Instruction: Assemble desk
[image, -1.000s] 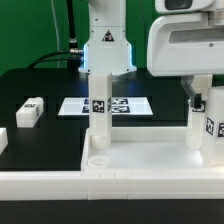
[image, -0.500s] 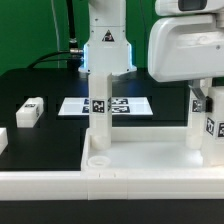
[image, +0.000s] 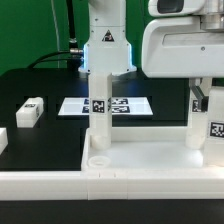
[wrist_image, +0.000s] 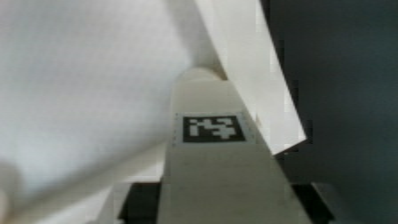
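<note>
White robot arm stands over the white plastic tray-like tabletop's 3 o'clock corner, claw clenched on a white tagged block leg.

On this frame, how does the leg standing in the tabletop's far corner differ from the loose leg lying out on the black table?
The standing leg is upright, seated at the tabletop corner; the loose leg lies flat on the black table, apart from the tabletop. The standing leg shows one tag facing the camera and a sliver of another on its side; the loose leg shows one on top. The standing leg partly hides the marker board; the loose leg lies toward the exterior view's left of it. Both are white tagged blocks.
</note>
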